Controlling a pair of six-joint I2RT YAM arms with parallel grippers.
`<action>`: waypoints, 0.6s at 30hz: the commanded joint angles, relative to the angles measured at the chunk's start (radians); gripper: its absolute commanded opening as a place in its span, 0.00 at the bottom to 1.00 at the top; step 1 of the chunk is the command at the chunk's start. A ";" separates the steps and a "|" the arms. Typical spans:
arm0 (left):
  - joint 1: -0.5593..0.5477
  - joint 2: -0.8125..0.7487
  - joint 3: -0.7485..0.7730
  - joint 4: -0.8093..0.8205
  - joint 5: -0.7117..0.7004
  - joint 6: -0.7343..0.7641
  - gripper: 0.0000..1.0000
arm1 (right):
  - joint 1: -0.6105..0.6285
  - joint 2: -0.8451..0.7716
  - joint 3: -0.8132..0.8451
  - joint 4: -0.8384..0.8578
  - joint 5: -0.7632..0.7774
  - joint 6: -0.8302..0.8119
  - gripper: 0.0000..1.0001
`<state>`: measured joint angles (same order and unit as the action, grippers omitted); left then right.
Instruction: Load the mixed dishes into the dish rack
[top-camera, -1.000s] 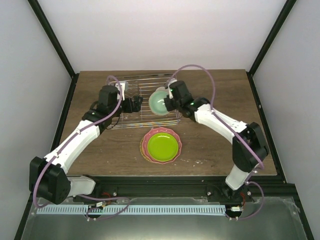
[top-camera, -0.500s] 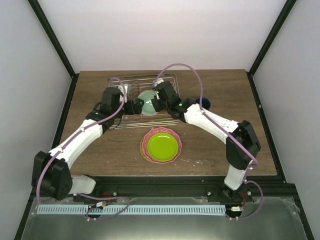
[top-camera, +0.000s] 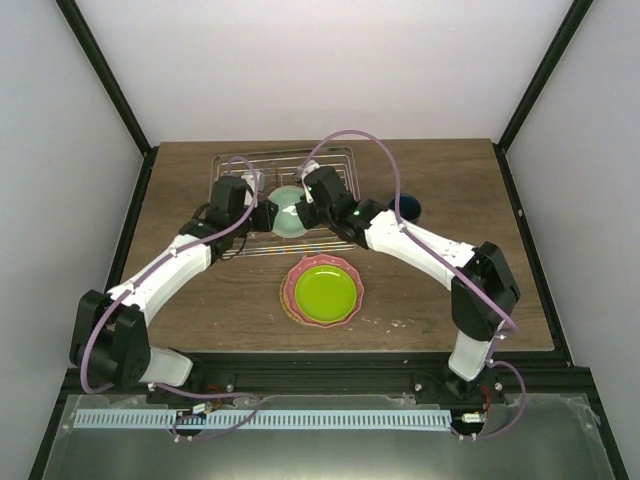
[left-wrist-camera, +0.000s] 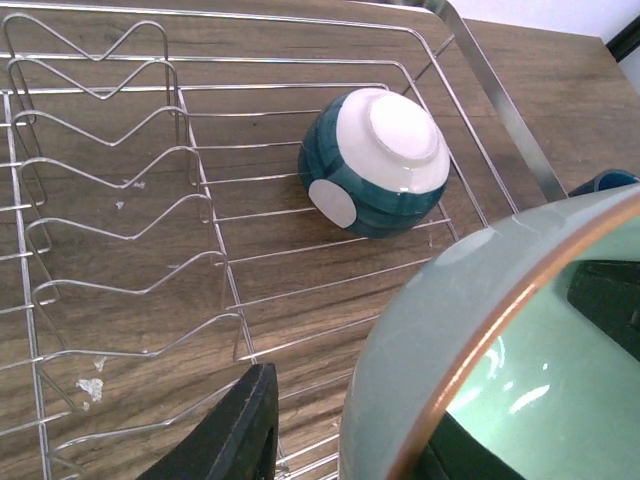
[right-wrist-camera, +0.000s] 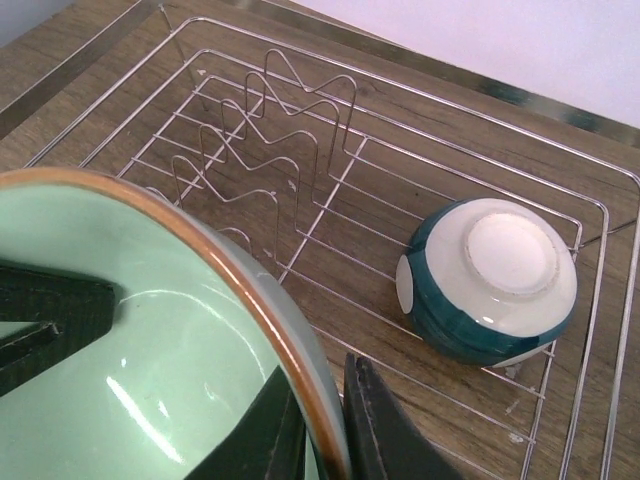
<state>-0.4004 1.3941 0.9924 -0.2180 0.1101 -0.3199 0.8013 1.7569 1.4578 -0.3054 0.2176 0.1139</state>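
Observation:
A pale mint bowl (top-camera: 288, 212) with a brown rim hangs tilted over the dish rack (top-camera: 340, 155). My right gripper (top-camera: 305, 212) is shut on its rim (right-wrist-camera: 325, 435), one finger inside and one outside. My left gripper (top-camera: 272, 213) straddles the opposite rim (left-wrist-camera: 350, 440). Its outer finger (left-wrist-camera: 245, 420) stands a little off the bowl wall, and the other is inside the bowl. A bowl with teal sides and a cream base (left-wrist-camera: 375, 160) lies upside down in the rack (right-wrist-camera: 490, 280). The lime-green plate (top-camera: 322, 290) sits on the pink scalloped plate (top-camera: 290, 290) in front of the rack. The dark blue mug (top-camera: 407, 207) stands right of the rack.
Upright zigzag plate prongs (left-wrist-camera: 100, 150) fill the rack's left part (right-wrist-camera: 270, 120). The rack's wire rim (left-wrist-camera: 480, 90) rises near the mug's side. Both arms cross low over the rack's front half.
The right arm has carried the mint bowl leftward over the rack. The left gripper has come up to the bowl and narrowed its jaws around the rim.

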 joint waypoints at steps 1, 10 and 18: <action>-0.005 -0.006 0.002 0.007 -0.028 -0.001 0.26 | 0.010 -0.045 0.019 0.070 -0.012 0.023 0.10; -0.005 -0.004 0.003 -0.008 -0.066 -0.007 0.00 | 0.018 -0.017 0.048 0.024 -0.021 0.032 0.35; -0.005 0.006 0.003 0.003 -0.122 -0.010 0.00 | 0.076 -0.039 0.063 -0.040 -0.033 0.012 0.58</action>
<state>-0.4072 1.3983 0.9909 -0.2760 0.0193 -0.3168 0.8375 1.7557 1.4765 -0.3122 0.1913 0.1368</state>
